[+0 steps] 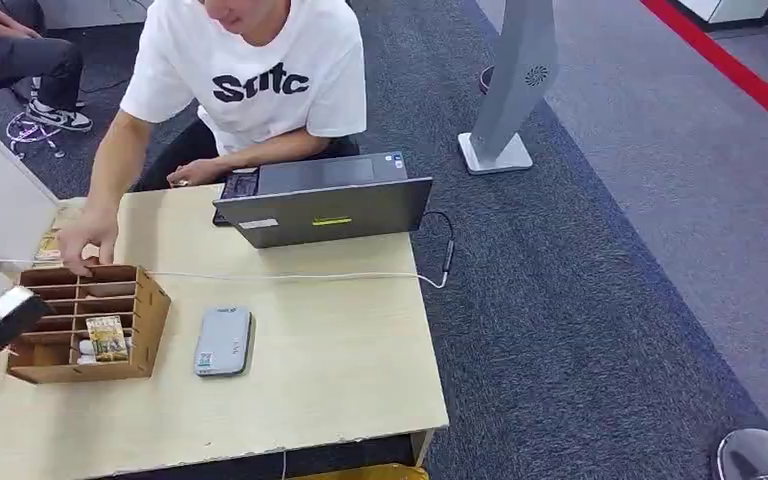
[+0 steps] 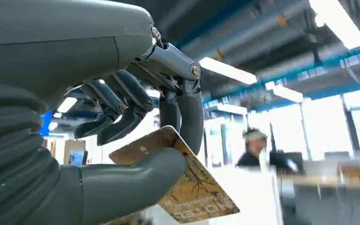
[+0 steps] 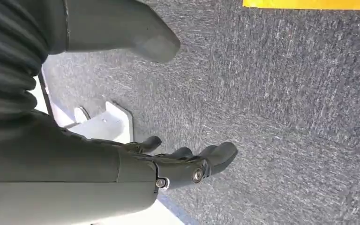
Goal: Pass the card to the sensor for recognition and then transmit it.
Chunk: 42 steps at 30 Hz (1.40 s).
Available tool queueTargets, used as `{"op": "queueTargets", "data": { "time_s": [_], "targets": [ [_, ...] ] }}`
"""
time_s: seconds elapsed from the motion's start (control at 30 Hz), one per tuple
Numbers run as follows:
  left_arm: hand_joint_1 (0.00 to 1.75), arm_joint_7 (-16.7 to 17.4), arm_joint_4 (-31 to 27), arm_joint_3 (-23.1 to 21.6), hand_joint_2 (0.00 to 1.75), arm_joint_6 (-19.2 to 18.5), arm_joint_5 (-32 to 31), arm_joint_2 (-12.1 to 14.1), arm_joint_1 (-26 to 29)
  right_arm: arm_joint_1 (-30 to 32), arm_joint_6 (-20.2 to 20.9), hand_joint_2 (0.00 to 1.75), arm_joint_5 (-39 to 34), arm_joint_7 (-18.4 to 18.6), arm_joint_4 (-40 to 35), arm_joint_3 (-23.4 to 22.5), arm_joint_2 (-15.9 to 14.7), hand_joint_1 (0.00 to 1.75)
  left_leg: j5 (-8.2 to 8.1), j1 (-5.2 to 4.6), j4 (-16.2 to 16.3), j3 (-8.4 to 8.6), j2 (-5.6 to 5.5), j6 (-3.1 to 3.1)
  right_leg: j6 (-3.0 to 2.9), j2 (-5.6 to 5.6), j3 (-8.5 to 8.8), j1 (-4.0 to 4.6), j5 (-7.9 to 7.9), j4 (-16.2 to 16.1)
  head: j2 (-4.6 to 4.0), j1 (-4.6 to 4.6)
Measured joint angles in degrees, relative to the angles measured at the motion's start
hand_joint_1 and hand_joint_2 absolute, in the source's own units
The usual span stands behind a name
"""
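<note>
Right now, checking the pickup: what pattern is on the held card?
Tan card with dark branching lines; left wrist view.

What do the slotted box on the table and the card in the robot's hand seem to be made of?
The slotted box looks like thin brown board, cardboard or plywood, matte, with raw cut edges. The card, pinched in the left hand, looks like stiff printed plastic with a slight sheen, though laminated paper is possible.

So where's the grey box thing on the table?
In the head view, the grey sensor lies flat on the table, just right of the wooden card holder and in front of the laptop.
</note>
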Motion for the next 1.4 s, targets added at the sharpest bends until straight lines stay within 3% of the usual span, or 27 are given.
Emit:
{"op": "queueTargets", "data": {
  "time_s": [0.2,0.43,0.83,0.93,1.13,1.17,1.2,1.4],
  "targets": [
    [1.75,1.4,-0.4,0.2,1.75,-0.4,-2.1,-0.4,-6.4,0.0,0.0,1.75,1.7,-0.1,0.0,0.0,0.0,0.0,0.04,0.07,0.0,-0.01,0.0,-0.06,-0.03,0.0,-0.04,0.07,0.02,0.0,0.0,-0.02],
    [1.75,3.3,4.1,0.2,1.75,0.3,-5.0,-0.2,-15.3,-0.3,0.1,1.75,3.2,-0.1,0.0,0.0,0.0,0.0,0.07,0.09,0.0,-0.02,0.0,-0.11,-0.05,0.01,-0.04,0.09,0.03,0.0,0.0,-0.04],
    [1.75,5.0,9.7,0.2,1.75,1.0,-8.1,-0.5,-18.6,-0.4,0.6,1.75,4.4,0.0,0.0,0.0,0.0,0.0,0.07,0.08,0.0,-0.03,0.0,-0.11,-0.05,0.02,-0.08,0.09,0.03,0.0,0.0,-0.04],
    [1.75,4.9,14.3,0.2,1.75,5.4,-8.6,-2.1,-18.3,-0.6,1.0,1.75,5.3,0.9,0.0,-0.1,0.1,0.0,0.08,0.09,0.0,-0.03,0.02,-0.11,-0.05,0.04,-0.07,0.09,0.03,0.0,0.0,-0.04],
    [1.75,4.9,15.3,0.2,1.75,6.4,-8.0,-3.3,-17.2,-0.6,1.0,1.75,5.6,1.1,0.0,-0.1,0.3,0.0,0.07,0.09,0.0,-0.04,0.03,-0.11,-0.05,0.05,-0.07,0.09,0.03,0.0,0.0,-0.02],
    [0.58,4.8,15.5,0.2,1.75,6.4,-8.0,-3.5,-17.2,-0.6,1.0,1.75,5.6,1.1,0.0,-0.1,0.3,0.0,0.07,0.09,0.0,-0.05,0.05,-0.11,-0.05,0.07,-0.08,0.09,0.03,0.0,0.0,-0.02],
    [0.0,4.8,15.6,0.2,1.75,6.4,-7.9,-3.6,-17.2,-0.6,1.0,1.75,5.7,1.1,0.0,-0.1,0.3,0.0,0.07,0.09,0.0,-0.05,0.06,-0.12,-0.05,0.08,-0.08,0.09,0.03,0.0,0.0,-0.04],
    [0.0,4.1,15.7,0.2,1.75,8.2,-6.7,-4.8,-16.6,-0.6,1.0,1.75,6.5,1.0,0.0,-0.3,0.3,0.0,0.07,0.09,0.0,-0.08,0.04,-0.11,-0.05,0.05,-0.09,0.09,0.03,0.0,0.0,-0.02]
  ]
}}
